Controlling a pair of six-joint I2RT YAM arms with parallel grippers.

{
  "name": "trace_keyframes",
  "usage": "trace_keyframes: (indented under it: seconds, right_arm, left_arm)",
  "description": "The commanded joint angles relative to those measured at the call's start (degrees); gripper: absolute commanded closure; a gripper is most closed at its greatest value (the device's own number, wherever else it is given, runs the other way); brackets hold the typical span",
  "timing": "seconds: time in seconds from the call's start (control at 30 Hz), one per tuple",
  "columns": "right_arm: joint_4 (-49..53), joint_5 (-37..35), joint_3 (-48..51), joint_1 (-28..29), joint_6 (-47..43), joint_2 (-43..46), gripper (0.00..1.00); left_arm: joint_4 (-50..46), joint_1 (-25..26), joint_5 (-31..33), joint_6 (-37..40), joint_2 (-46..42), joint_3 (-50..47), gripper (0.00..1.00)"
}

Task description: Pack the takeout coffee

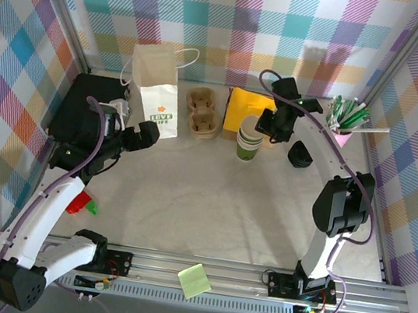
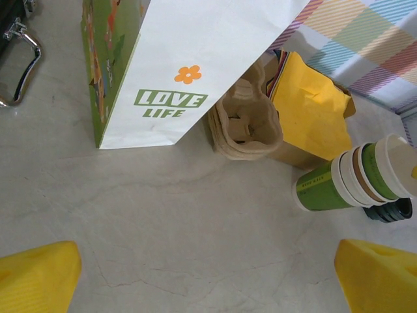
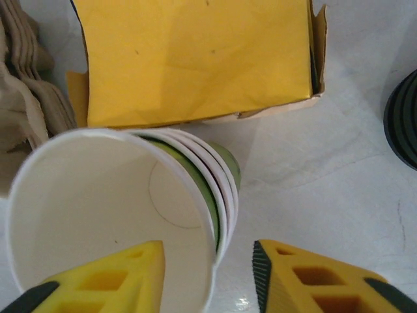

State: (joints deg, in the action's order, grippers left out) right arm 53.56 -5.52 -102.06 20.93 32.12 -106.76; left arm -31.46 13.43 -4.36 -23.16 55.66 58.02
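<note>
Over four stacked cups (image 1: 249, 143), right tool (image 3: 207, 255) part-open straddles takeout coffee (image 3: 91, 195) rim; left tool (image 2: 208, 270) gapes empty.

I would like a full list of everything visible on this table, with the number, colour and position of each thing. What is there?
paper bag: one, white with green sides, back left, upright
cup carriers: one stack, brown, right of the bag
napkins: one pile, yellow, in a cardboard box, back centre
coffee cups: one nested stack, white with green bands, in front of the napkins
lids: one small stack, black, right of the cups
straws: a bunch, green and white, in a pink cup, back right
case: one, black, far left
note: one, light green, near rail
left gripper: yellow fingers, open, facing the bag
right gripper: yellow fingers, astride the top cup's rim
</note>
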Motion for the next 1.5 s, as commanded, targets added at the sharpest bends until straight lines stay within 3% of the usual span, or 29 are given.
trace_keyframes:
  seconds: [0.0, 0.67, 1.1, 1.47]
  right_arm:
    - [2.4, -0.4, -2.9, 0.0, -0.7, -1.6, 0.66]
    - [8.2, -1.3, -12.6, 0.1, -2.7, -1.0, 1.0]
    - [19.1, 1.4, -29.1, 2.9, -6.3, 1.7, 1.0]
    - [19.0, 3.4, -25.5, 8.9, -6.7, 7.5, 0.98]
  left_arm:
    - [-0.8, 0.6, -1.4, 0.1, -0.6, 2.0, 0.01]
    - [-1.8, 0.7, -1.6, 1.2, -2.3, 3.7, 0.01]
    - [-3.0, 0.7, -1.5, 0.8, -4.0, 5.3, 0.0]
    - [-3.4, 0.8, -1.9, 1.0, -4.9, 5.7, 0.0]
